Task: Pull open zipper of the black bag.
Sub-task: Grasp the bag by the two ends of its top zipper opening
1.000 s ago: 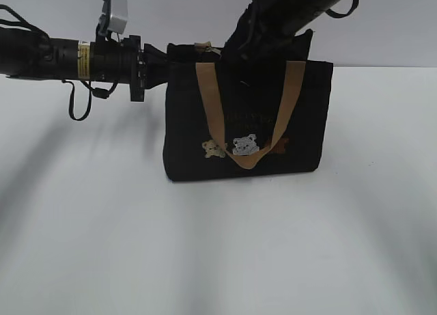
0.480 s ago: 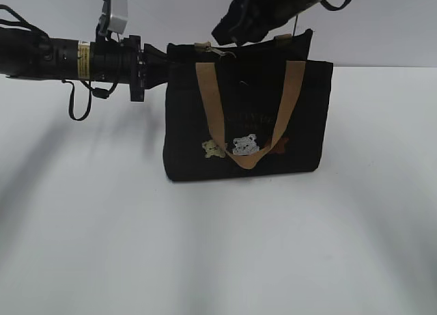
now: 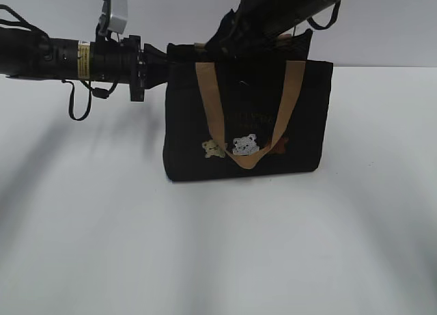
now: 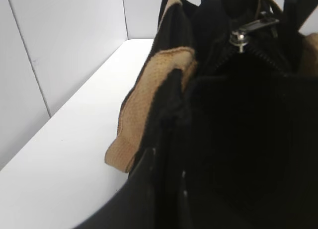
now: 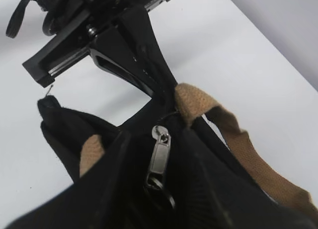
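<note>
The black bag (image 3: 246, 124) stands upright on the white table, its tan handles (image 3: 212, 103) hanging down the front. My left gripper (image 3: 162, 61) reaches in level from the left and is shut on the bag's top left corner; in the left wrist view its dark fingers (image 4: 149, 189) pinch the fabric. My right gripper (image 3: 227, 40) hangs over the left part of the top rim. In the right wrist view the zipper's silver pull (image 5: 160, 157) lies loose between the spread jaws of the right gripper (image 5: 155, 135). The same pull (image 4: 242, 35) shows in the left wrist view.
The white table (image 3: 218, 247) stretches in front of and beside the bag. A white wall (image 4: 64, 40) rises close behind it. A tan handle (image 5: 233, 144) loops beside the zipper on the right.
The right gripper lifted off the bag's top, shifted left and came back down near the rim, with its jaws spreading. The left gripper and the bag stayed put.
</note>
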Motion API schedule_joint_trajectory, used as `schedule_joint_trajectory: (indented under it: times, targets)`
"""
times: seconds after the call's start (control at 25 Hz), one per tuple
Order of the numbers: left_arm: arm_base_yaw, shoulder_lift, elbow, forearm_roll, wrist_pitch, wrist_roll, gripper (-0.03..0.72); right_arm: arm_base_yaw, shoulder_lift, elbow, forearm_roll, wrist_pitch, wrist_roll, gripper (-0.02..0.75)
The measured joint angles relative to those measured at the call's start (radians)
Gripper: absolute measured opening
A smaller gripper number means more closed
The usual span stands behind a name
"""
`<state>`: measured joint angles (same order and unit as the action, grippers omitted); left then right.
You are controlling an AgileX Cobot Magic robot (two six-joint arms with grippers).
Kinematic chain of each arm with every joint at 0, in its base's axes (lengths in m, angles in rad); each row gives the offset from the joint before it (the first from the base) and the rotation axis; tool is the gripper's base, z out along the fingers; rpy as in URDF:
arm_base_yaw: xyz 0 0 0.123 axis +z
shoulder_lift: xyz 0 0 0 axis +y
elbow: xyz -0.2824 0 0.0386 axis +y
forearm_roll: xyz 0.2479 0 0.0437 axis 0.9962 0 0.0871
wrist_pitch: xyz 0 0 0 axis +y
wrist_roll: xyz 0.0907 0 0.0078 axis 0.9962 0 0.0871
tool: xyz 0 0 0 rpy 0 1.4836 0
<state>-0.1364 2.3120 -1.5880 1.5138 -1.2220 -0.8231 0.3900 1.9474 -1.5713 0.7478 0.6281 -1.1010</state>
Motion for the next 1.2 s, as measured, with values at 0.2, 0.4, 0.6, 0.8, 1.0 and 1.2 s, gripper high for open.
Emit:
schedule_joint_trajectory:
  times: [0.2, 0.4, 0.6, 0.8, 1.0, 1.2]
  targets:
    - [0.0, 0.0, 0.0, 0.0, 0.0, 0.0, 0.02, 0.0, 0.006, 0.0, 0.001, 0.0, -0.001, 0.249]
    - [0.0, 0.0, 0.0, 0.0, 0.001, 0.0, 0.02, 0.0, 0.011, 0.0, -0.014, 0.008, 0.0, 0.223]
    - [0.0, 0.0, 0.0, 0.001, 0.0, 0.0, 0.02, 0.0, 0.012, 0.0, -0.024, 0.017, 0.003, 0.108]
    - [0.0, 0.0, 0.0, 0.002, -0.003, 0.0, 0.02, 0.0, 0.007, 0.0, -0.028, 0.021, 0.003, 0.057]
    - [0.0, 0.0, 0.0, 0.002, -0.003, 0.0, 0.02, 0.0, 0.0, 0.0, -0.056, 0.023, 0.008, 0.057]
    - [0.0, 0.0, 0.0, 0.002, -0.006, 0.0, 0.02, -0.008, -0.027, 0.0, -0.177, 0.032, 0.093, 0.057]
